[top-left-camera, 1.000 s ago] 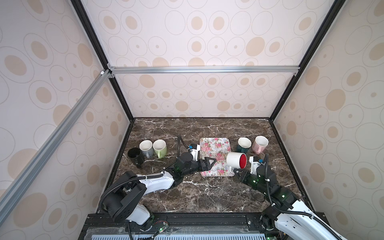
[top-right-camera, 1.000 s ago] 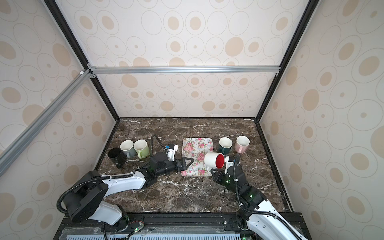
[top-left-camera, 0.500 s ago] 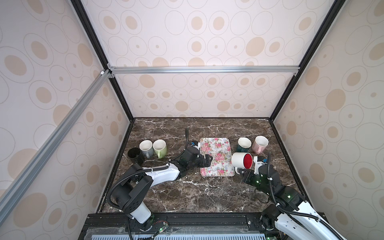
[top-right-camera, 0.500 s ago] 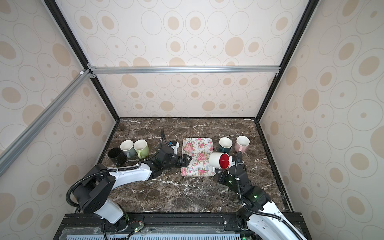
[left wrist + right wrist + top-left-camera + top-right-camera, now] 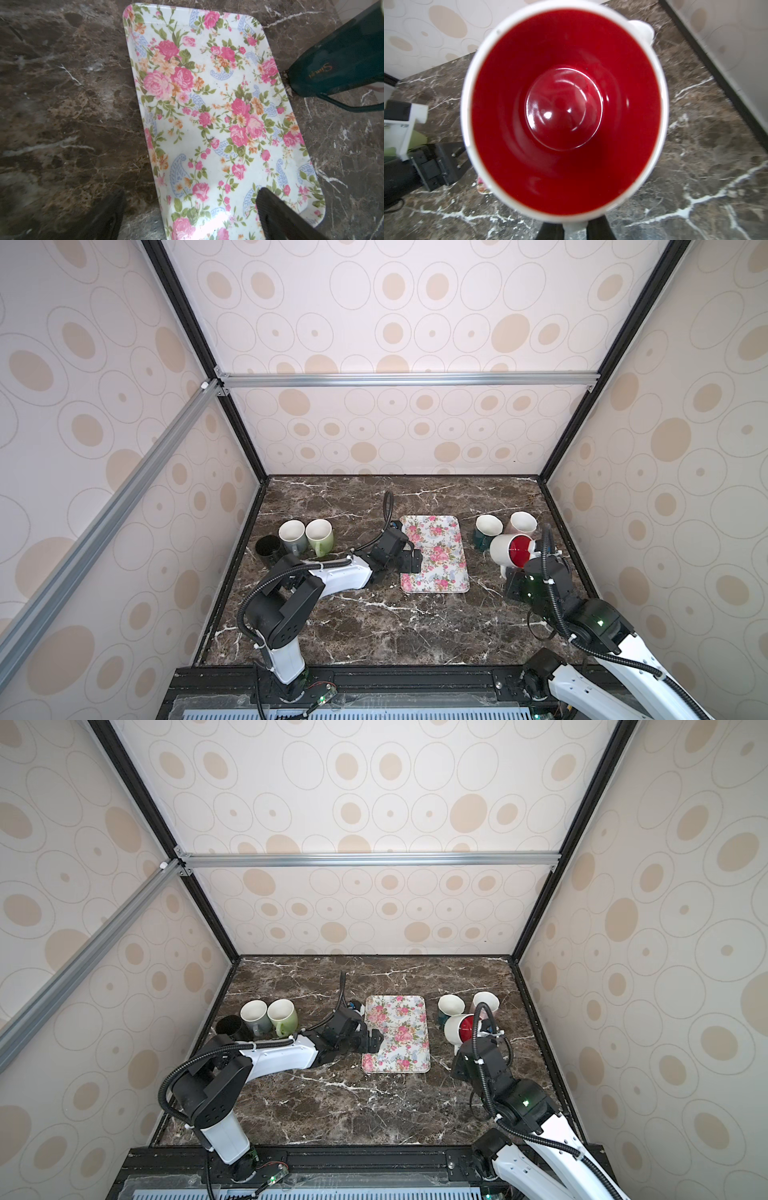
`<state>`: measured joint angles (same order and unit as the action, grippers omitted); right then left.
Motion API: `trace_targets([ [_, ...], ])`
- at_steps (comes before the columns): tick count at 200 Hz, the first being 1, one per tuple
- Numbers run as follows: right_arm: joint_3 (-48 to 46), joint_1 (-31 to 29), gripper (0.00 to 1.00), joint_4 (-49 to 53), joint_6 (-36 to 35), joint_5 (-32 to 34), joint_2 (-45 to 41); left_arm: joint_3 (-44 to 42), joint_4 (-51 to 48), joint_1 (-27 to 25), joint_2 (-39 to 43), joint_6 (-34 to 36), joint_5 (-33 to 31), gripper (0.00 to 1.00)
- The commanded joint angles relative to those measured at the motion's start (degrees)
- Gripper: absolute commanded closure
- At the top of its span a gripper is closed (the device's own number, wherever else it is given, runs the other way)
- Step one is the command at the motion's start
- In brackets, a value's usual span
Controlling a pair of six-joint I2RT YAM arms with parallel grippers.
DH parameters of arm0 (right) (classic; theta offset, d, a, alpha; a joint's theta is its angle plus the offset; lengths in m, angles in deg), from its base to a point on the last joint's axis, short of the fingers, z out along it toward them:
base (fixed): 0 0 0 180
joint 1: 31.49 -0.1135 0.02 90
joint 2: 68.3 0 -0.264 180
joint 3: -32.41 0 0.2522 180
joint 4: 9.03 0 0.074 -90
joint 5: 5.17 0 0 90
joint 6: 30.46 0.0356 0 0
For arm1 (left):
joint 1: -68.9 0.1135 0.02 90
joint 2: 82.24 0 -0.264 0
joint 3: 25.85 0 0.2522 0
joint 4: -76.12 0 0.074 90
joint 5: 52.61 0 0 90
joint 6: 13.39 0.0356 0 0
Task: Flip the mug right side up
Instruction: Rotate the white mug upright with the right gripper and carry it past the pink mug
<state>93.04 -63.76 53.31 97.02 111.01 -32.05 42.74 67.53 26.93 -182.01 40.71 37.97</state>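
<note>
The white mug w/ red inside (image 5: 511,553) is at the right side of the marble tabletop (image 5: 374,614), right of the floral tray (image 5: 436,547) and just in front of the teal mug (image 5: 484,533) and pink mug (image 5: 521,524). It isn't upright. It's tipped over on its side, w/ the red mouth facing back toward the right arm, so the right wrist view looks straight into it (image 5: 562,108). Whether its body touches the tabletop can't be told.

The right gripper (image 5: 574,230) has its two dark fingers (image 5: 550,231) pinched on the mug's white handle, which shows btwn them at the edge of the wrist view. In both top views the gripper (image 5: 512,574) sits under the mug's near side.

The left gripper (image 5: 409,562) is at the tray's left edge, low over it and holding nothing. In the left wrist view its fingers are spread wide (image 5: 191,214), one over the tray's floral surface (image 5: 207,104) and the other over bare marble.

At the left side of the tabletop stand 3 upright mugs in a row: the black mug (image 5: 268,549), the grey mug (image 5: 293,535) and the green mug (image 5: 320,535).
</note>
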Motion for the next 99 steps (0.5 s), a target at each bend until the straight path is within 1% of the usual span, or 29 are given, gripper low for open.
trace_targets([
  [1,3.1,0.7,1.00,3.2,-2.9,9.3,0.6,2.0,-1.9,0.4,-0.2,2.2,-1.9,0.02],
  [25,3.1,2.5,1.00,3.2,-4.3,9.9,1.7,1.1,-1.1,0.3,1.2,2.2,-1.3,0.01],
  [45,2.5,6.0,1.00,2.4,-5.9,8.6,2.6,0.3,-0.7,0.4,2.7,2.7,-1.0,0.02],
  [56,2.1,9.4,1.00,1.6,-7.0,6.7,3.0,0.0,-0.7,0.4,3.7,2.9,-1.0,0.02],
  [75,1.7,15.8,1.00,-0.3,-8.8,1.0,3.7,-0.4,-0.4,0.3,5.3,3.4,-0.7,0.02],
  [81,1.6,18.9,1.00,-1.1,-9.4,-0.6,4.1,-0.4,-0.3,0.4,5.8,3.5,-0.6,0.02],
  [99,1.0,23.9,1.00,-3.1,-10.9,-3.0,5.6,-0.6,0.1,0.4,6.9,3.7,0.2,0.02],
])
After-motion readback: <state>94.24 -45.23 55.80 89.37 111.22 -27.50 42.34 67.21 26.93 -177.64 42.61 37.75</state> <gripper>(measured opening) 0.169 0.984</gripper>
